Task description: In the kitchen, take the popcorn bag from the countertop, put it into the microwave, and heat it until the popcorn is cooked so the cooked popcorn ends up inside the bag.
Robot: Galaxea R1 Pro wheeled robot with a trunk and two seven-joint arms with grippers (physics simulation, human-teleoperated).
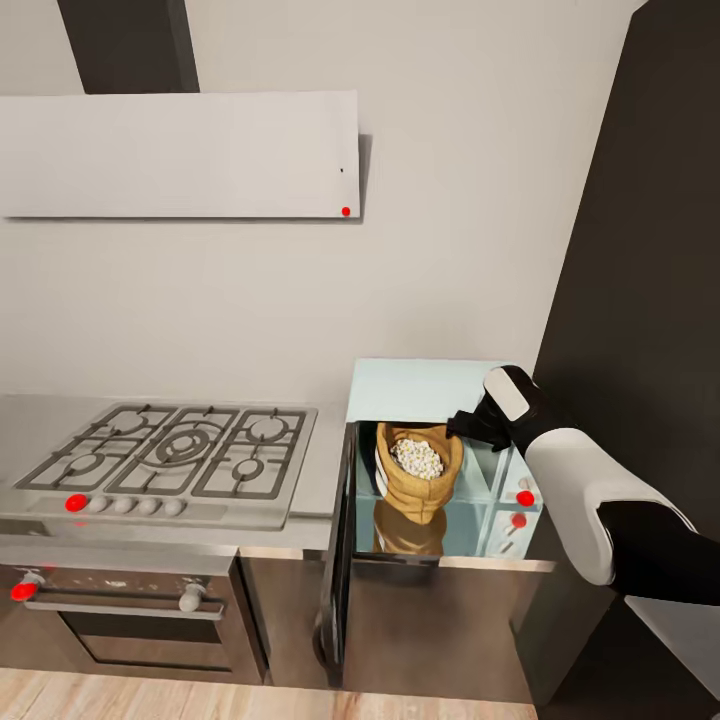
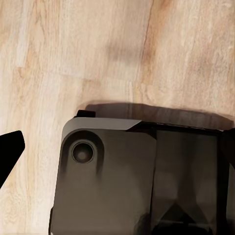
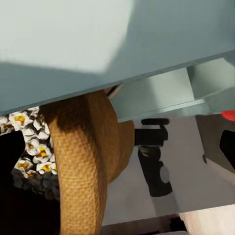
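Popcorn [image 1: 417,458], white and puffed, fills the crumpled tan paper sack [image 1: 418,485] standing inside the pale light-blue microwave [image 1: 415,392], whose dark door hangs open. Right tool [image 1: 468,425] sits at the sack's rolled rim; whether it grips, I cannot tell.

We're looking at a steel gas hob [image 1: 170,450] sitting at lower left, its built-in oven [image 1: 120,610] showing below, a white range hood [image 1: 180,155] hanging upper left, wooden floor [image 1: 150,695] running along the bottom.
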